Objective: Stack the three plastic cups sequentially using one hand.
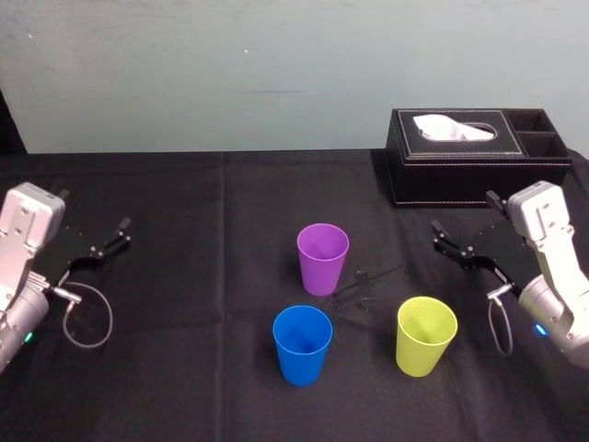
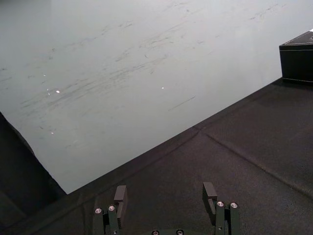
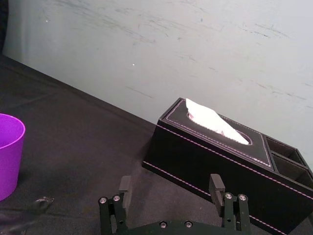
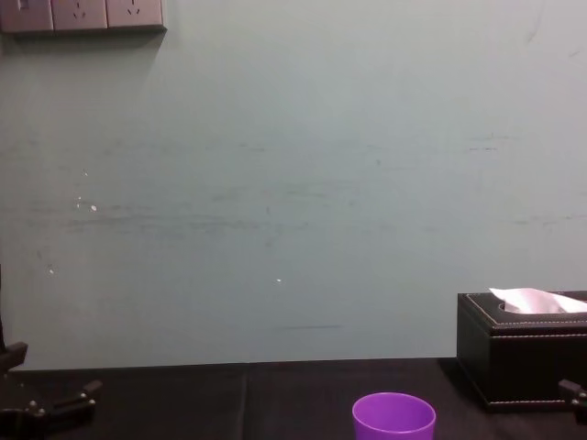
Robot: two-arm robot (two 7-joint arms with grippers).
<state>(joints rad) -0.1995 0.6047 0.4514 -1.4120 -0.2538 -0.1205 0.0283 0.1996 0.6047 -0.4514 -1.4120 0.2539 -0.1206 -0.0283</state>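
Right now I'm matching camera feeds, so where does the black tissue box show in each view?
Head view: black tissue box upper right, against the pale wall.
Left wrist view: one corner, far beyond the open left claw.
Right wrist view: close ahead of the open right claw.
Chest view: lower right.
Shared landmark: that pale wall behind it.

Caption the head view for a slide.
Purple plastic cup, blue plastic cup and yellow-green plastic cup stand unstacked between open left gripper and open right gripper.

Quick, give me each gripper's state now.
Left black mechanical gripper: open, holding nothing.
Right black mechanical gripper: open, holding nothing.
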